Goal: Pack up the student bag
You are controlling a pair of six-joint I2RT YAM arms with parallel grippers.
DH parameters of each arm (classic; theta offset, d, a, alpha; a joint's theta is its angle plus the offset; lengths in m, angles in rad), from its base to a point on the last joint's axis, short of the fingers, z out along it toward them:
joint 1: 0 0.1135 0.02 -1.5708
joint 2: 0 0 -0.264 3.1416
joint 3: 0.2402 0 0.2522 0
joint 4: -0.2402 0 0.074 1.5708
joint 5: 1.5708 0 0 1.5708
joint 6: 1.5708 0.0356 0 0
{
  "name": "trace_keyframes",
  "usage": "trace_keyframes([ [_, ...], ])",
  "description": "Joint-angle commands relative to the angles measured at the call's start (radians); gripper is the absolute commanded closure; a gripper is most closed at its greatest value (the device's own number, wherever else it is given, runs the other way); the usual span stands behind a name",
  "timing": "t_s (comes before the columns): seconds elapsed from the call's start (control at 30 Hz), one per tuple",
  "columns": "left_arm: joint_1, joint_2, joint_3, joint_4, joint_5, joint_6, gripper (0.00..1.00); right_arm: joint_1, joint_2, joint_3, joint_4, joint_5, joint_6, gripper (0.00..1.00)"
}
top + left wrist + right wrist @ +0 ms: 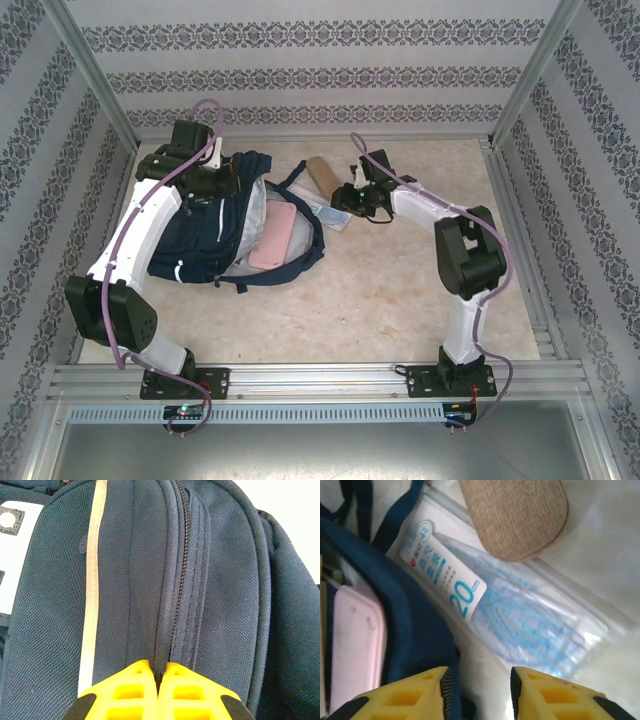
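The left end effector [159,672] is clamped shut on a fold of the bag [215,580] beside its zipper, where the bag lies opened on the surface [400,300]. Just right of that grip, a pink case [272,238] sits inside the gaping main compartment. Further right, ahead of the right end effector [480,677], a clear packet [510,615] of blue items lies on the surface against the bag's rim, and a tan case [515,515] overlaps its far end. The right end effector's jaws stand apart and empty, poised over the packet's near corner. The step in hand looks like picking up the packet. Next, the jaws must drop around its edge and close.
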Motion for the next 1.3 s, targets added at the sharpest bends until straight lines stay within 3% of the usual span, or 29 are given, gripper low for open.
trace_keyframes([
  [0.0,0.027,-0.011,-0.011,0.002,-0.026,0.012,1.00,0.004,0.090,0.108,-0.069,-0.008,-0.040,0.61],
  [0.13,0.027,-0.002,-0.016,-0.005,-0.012,0.015,1.00,0.005,0.139,0.123,-0.113,0.053,-0.025,0.62],
  [0.3,0.026,-0.009,-0.053,0.018,0.020,0.006,0.90,-0.001,0.124,0.036,-0.156,0.124,-0.013,0.64],
  [0.63,-0.011,-0.031,-0.070,0.048,0.036,-0.033,0.63,0.018,-0.159,-0.390,-0.093,0.183,0.100,0.65],
  [0.8,-0.081,-0.051,-0.115,0.101,0.058,-0.107,0.61,0.106,-0.290,-0.563,-0.054,0.183,0.208,0.65],
  [0.97,-0.236,-0.051,-0.187,0.192,0.035,-0.202,0.62,0.227,-0.356,-0.590,-0.021,0.162,0.276,0.62],
  [1.1,-0.354,-0.013,-0.261,0.313,0.042,-0.286,0.67,0.216,-0.421,-0.562,-0.040,0.196,0.252,0.62],
  [1.27,-0.460,0.121,-0.254,0.387,0.044,-0.311,0.74,0.112,-0.450,-0.533,-0.051,0.181,0.181,0.62],
])
